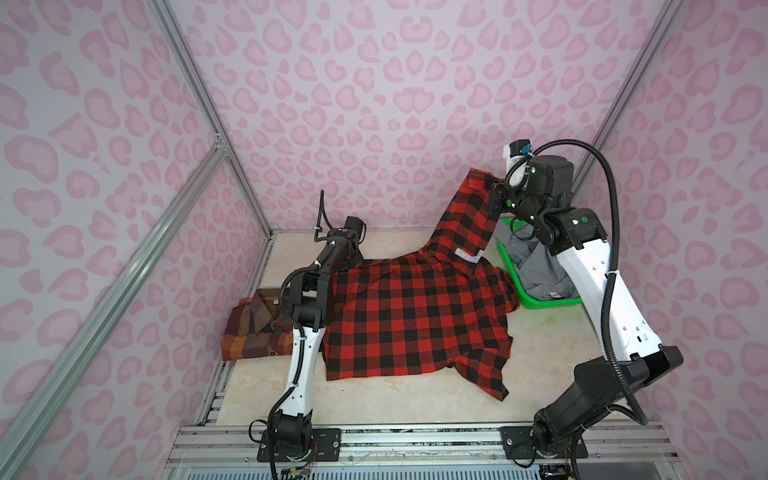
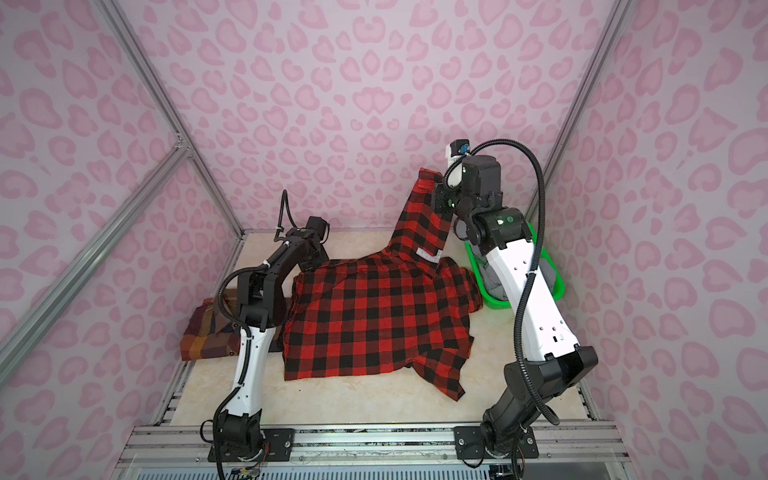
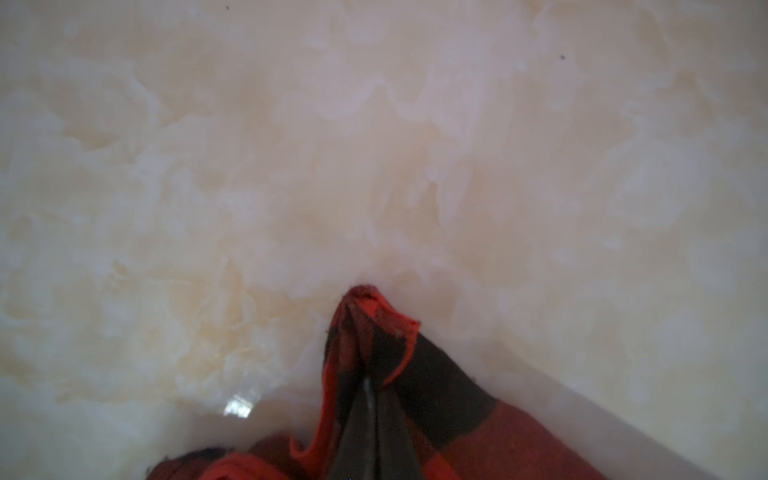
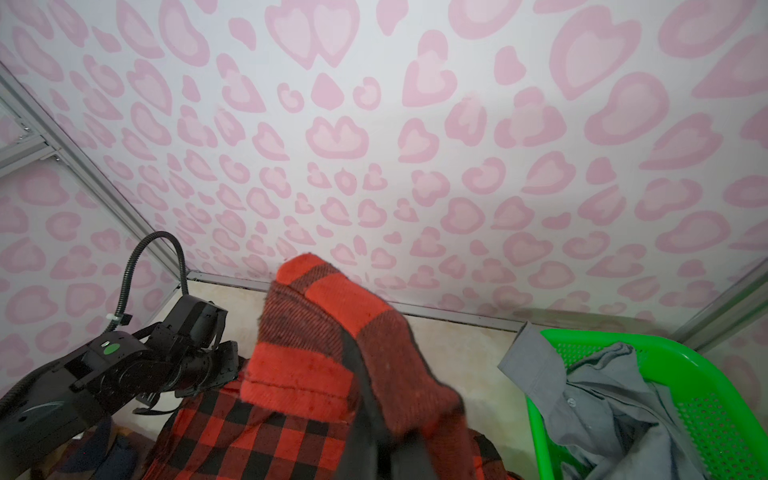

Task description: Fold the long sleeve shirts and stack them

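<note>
The red-and-black check flannel lies spread across the table in both top views, its grey lettered label near the back. My right gripper is shut on one part of it and holds that part high above the back right of the table, so cloth hangs down from it. My left gripper is shut on the flannel's far left corner, low over the tabletop. The brown-orange-navy plaid shirt lies folded at the left, partly behind my left arm.
A green basket at the back right holds the crumpled grey collared shirt, partly behind my right arm. Pink-patterned walls and metal frame posts close in the table. Bare marbled tabletop shows in front.
</note>
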